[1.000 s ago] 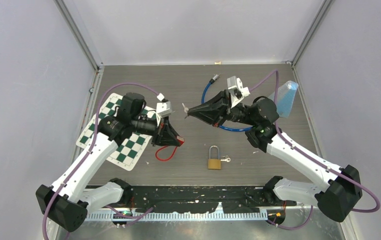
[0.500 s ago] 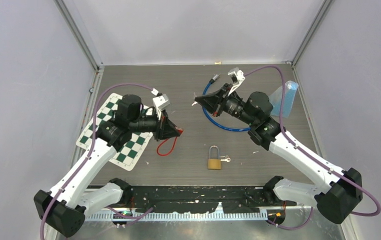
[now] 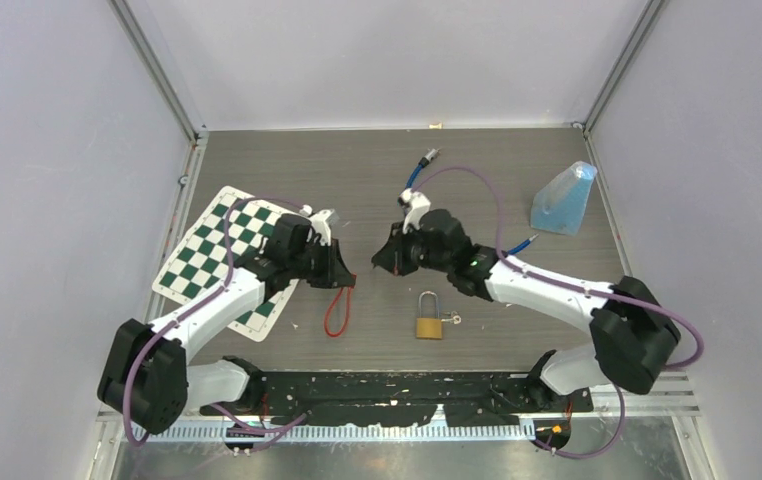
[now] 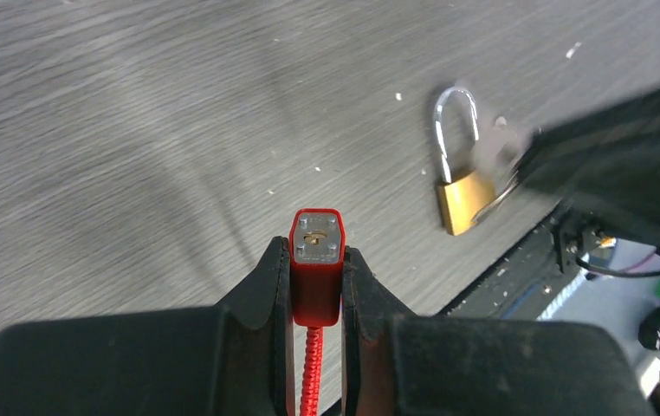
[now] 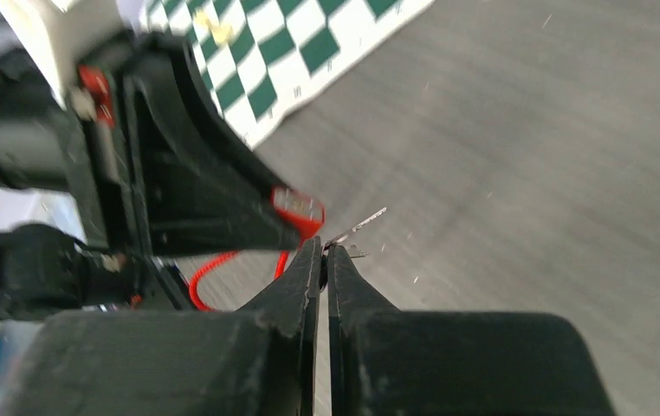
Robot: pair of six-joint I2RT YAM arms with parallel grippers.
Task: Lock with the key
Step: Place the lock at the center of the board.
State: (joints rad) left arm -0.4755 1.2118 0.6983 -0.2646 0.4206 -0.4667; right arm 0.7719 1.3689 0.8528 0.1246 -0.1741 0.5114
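My left gripper [image 4: 317,260] is shut on a red cable lock [image 4: 317,282], whose grey keyhole face [image 4: 318,237] points toward the camera. The lock's red cable [image 3: 337,312] trails onto the table. A small silver key [image 5: 357,227] sticks out of my right gripper [image 5: 323,251], which is shut on it. The key's tip lies just right of the red lock [image 5: 299,208]. In the top view the left gripper [image 3: 345,268] and the right gripper [image 3: 381,260] face each other, a short gap apart, low over the table.
A brass padlock [image 3: 428,322] with a small key in it lies near the front, also the brass padlock [image 4: 461,195] in the left wrist view. A chessboard mat [image 3: 212,250] lies left, a blue cable [image 3: 419,165] at the back, a blue translucent pyramid [image 3: 563,198] at the right.
Both arms have come down toward the table and folded lower. The grippers keep their hold on the red lock and the key and still face each other.
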